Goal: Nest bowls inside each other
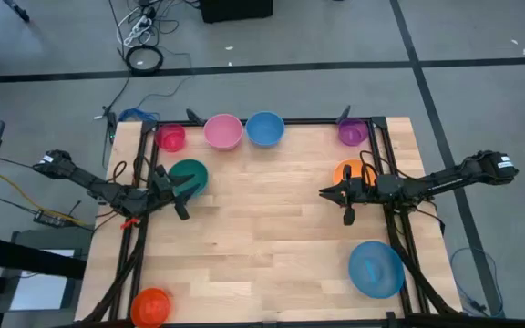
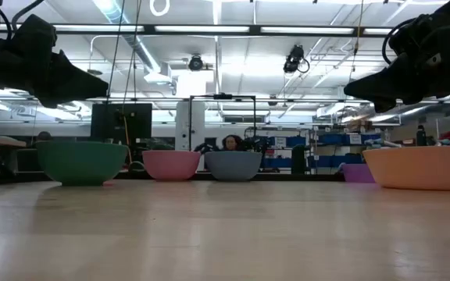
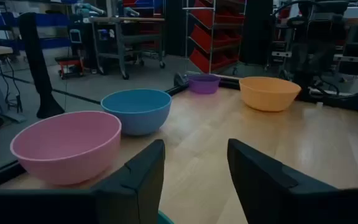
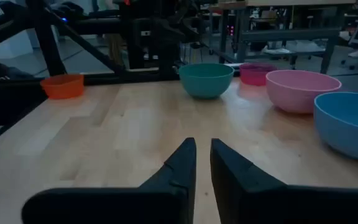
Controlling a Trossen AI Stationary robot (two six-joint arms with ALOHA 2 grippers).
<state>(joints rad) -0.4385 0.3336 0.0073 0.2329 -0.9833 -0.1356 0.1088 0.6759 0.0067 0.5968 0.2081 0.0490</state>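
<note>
Several bowls stand on their bases on the wooden table (image 1: 262,228). Along the far edge are the magenta (image 1: 169,138), pink (image 1: 222,131), light blue (image 1: 264,128) and purple (image 1: 352,132) bowls. The dark green bowl (image 1: 190,173) is at the left and a pale orange one (image 1: 347,169) at the right. My left gripper (image 1: 186,189) hangs open above the green bowl's near rim, clear of it in the low view (image 2: 61,74). My right gripper (image 1: 328,191) hovers shut beside the orange bowl, holding nothing (image 4: 202,162).
A large blue bowl (image 1: 375,269) sits near the front right corner and a small orange bowl (image 1: 151,306) at the front left corner. Black frame rails (image 1: 399,246) run along the table's left and right sides. Bare wood lies in the middle.
</note>
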